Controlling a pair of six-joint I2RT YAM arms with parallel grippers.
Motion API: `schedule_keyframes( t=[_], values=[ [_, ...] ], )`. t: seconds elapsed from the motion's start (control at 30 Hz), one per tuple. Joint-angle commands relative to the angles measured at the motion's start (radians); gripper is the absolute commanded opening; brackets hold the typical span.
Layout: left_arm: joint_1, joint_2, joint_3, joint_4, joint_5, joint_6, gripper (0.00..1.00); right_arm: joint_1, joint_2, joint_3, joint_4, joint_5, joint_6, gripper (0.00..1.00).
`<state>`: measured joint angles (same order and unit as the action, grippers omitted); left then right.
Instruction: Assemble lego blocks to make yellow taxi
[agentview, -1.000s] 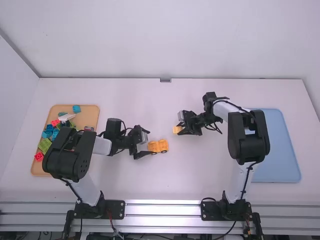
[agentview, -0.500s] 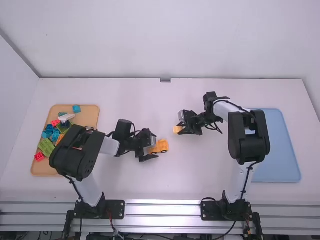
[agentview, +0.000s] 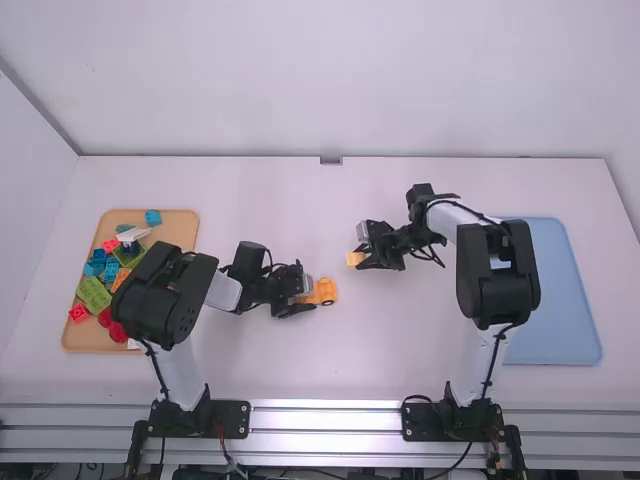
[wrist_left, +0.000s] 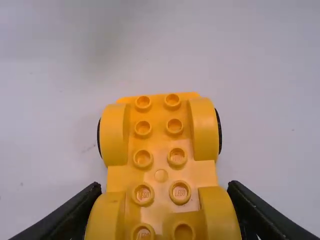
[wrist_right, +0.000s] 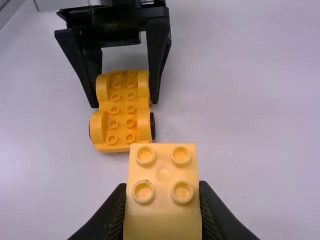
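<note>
My left gripper (agentview: 308, 291) is low at the table's middle, closing around one end of the yellow car base (agentview: 327, 291). In the left wrist view, the fingers of the left gripper (wrist_left: 164, 187) are on both sides of the nearer wheel arches of the car base (wrist_left: 161, 150), studs facing the camera. Farther right and a little farther back, my right gripper (agentview: 363, 252) holds a yellow block (agentview: 354, 259). The right wrist view shows the right gripper (wrist_right: 162, 186) shut on this block (wrist_right: 162, 200), four studs visible, apart from the base (wrist_right: 122, 112).
On the left, an orange tray (agentview: 184, 225) carries several loose pieces, among them a green block (agentview: 93, 293), a red block (agentview: 79, 312) and a blue block (agentview: 153, 217). A light blue board (agentview: 560, 300) lies at the right, partly under the right arm.
My left gripper has moved right, over the end of the car base, and its fingers are coming together on it. The right arm and its block have stayed still.
</note>
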<state>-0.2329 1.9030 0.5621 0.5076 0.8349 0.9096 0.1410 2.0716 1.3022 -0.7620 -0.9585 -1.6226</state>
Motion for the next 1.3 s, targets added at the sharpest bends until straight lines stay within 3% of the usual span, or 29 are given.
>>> schedule_keyframes(
  t=[0.0,0.3,0.57,0.7,0.97,1.27],
  values=[
    [0.007,0.003,0.013,-0.001,0.009,0.008,0.62,-0.005,-0.032,0.021,-0.005,-0.014,0.0,0.19],
    [0.006,0.005,0.023,-0.011,0.013,0.1,0.65,0.003,-0.038,0.021,-0.008,-0.041,0.003,0.19],
    [0.03,0.005,0.142,-0.212,0.026,0.121,0.66,0.024,-0.087,0.021,0.001,-0.01,0.074,0.22],
    [0.029,0.005,0.159,-0.275,0.083,0.255,0.66,0.048,-0.097,0.021,0.0,-0.002,0.074,0.22],
    [0.029,0.042,0.151,-0.17,0.086,0.179,0.63,0.091,-0.097,0.017,-0.003,-0.003,0.1,0.18],
    [0.03,0.097,0.152,-0.122,0.093,0.18,0.65,0.116,-0.097,-0.114,0.269,-0.013,0.275,0.19]
  ],
)
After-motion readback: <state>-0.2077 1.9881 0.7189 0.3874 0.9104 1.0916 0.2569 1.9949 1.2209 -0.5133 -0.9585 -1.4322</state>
